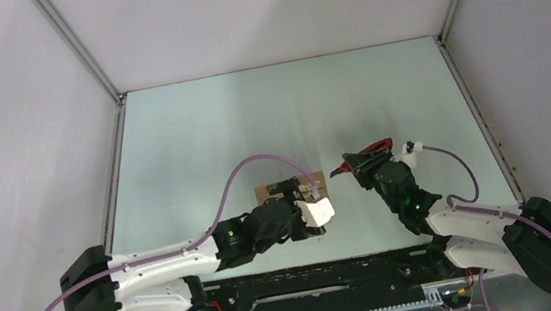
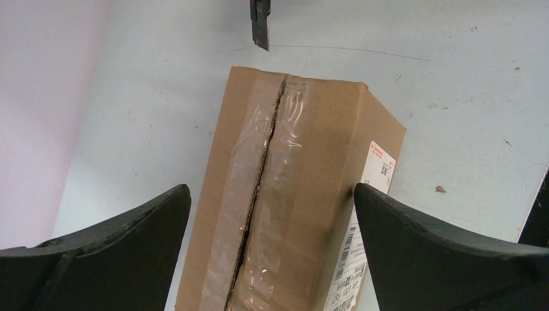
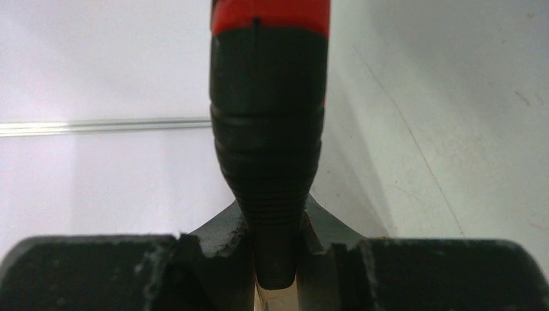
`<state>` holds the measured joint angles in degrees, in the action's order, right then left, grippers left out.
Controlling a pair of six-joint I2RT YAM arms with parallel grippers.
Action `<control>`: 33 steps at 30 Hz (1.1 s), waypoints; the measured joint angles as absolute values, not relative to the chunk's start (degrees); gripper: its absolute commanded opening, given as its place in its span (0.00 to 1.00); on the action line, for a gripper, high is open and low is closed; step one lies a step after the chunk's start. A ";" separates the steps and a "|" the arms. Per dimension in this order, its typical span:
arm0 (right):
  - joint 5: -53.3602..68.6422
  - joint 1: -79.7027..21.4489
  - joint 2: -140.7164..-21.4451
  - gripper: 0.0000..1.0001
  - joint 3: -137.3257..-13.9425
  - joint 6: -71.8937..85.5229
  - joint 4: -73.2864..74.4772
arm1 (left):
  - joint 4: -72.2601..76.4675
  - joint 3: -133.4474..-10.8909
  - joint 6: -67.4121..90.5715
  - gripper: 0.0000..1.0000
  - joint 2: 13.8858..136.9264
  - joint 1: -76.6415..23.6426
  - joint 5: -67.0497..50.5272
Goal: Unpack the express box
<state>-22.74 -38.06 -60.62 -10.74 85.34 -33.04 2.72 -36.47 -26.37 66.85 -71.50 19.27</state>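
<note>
Top external view: the express box [image 1: 268, 190] lies on the table [image 1: 248, 117] just below the frame's centre, largely covered by the left gripper [image 1: 309, 197]. Its long axis appears to run left to right, though little of it shows. To its right, close but apart, the right gripper [image 1: 365, 165] carries the red-and-black utility knife [image 1: 373, 148], nose towards the box.

Left wrist view: the box fills the lower centre, its long axis running from the bottom edge up towards the top centre, far end pointing at the blade [image 2: 260, 27] at the top edge. The taped seam [image 2: 262, 175] follows that axis and shows as a dark gap under clear tape that looks uncut. The shipping label [image 2: 362, 233] sits on the right-hand side wall. The left gripper stands wide apart, one finger [image 2: 116, 243] on either side of the box; contact cannot be told.

Right wrist view: the right gripper [image 3: 275, 259] is clamped on the knife's ribbed black handle, which rises up the middle of the frame; a bit of the box shows at the bottom edge, between the fingers.

With the tape seemingly still uncut, the step in hand is likely steadying the box and bringing the knife to it to cut the tape. Done well, the fingers should close squarely on the long side walls, low enough to leave the flaps free, with the blade kept clear of the fingers
</note>
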 measured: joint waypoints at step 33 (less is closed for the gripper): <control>-19.88 -37.78 -66.50 0.00 -10.79 84.88 -40.01 | 1.87 -36.42 -26.04 1.00 66.76 -72.55 17.08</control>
